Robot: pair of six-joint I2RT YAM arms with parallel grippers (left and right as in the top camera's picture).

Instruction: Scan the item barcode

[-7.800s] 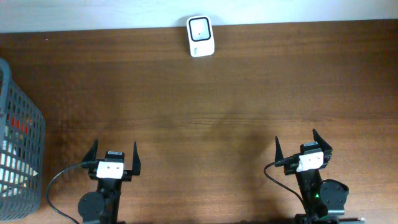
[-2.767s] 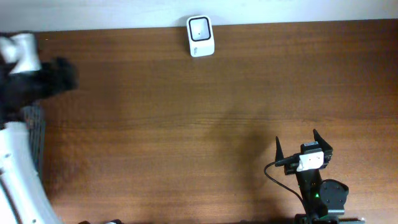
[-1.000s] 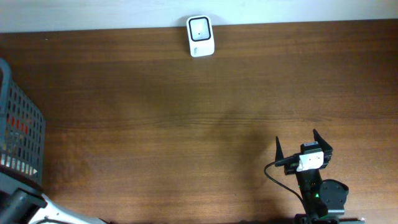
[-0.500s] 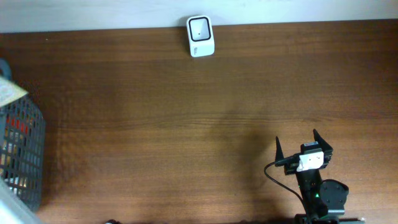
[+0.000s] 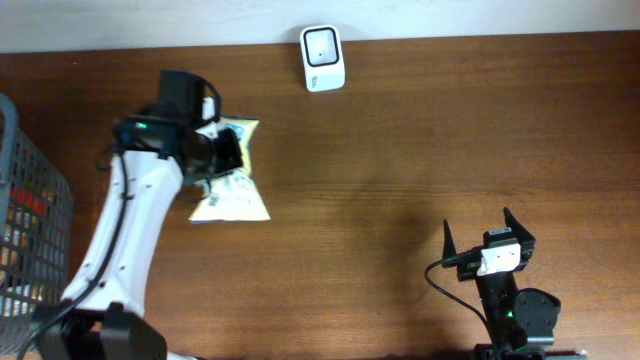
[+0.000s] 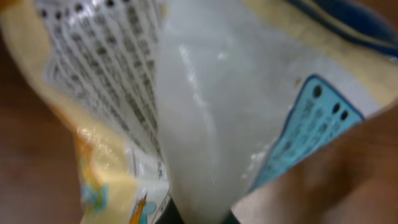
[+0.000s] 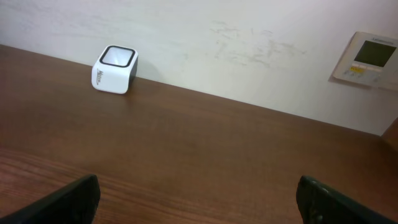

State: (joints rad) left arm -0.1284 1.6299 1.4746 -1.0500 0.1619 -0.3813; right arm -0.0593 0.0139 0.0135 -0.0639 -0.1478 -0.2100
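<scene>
Two arms: the left one reaches out over the table (image 5: 420, 140) toward the scanner (image 5: 322, 58); the right one sits folded at the near edge, well apart from the scanner.
Left gripper (image 5: 228, 150): pinched together on the middle of the snack packet (image 5: 232, 196), thin film between the tips.
Right gripper (image 5: 480, 236): fingers spread wide, nothing between them.
Snack packet: yellow-and-white pouch, left of the scanner and nearer the robot than it; not over its window yet.
Left wrist view: packet (image 6: 205, 112) fills the frame, blurred; fine print and a blue panel show, no barcode made out.
Scanner: white block at the far table edge, dark window facing up.
Basket (image 5: 30, 200): grey wire, far left of the scanner, more goods inside.
Step in hand (judged): carrying the packet to the middle of the table to let it go there.
Scanning it well afterwards (judged): find the barcode face first, turn it down toward the window, bring it level just above the scanner, keep the film taut so the bars do not crease, go slowly, pause there.
Risk (judged): a loose pouch may swing or fold and hide the code.
</scene>
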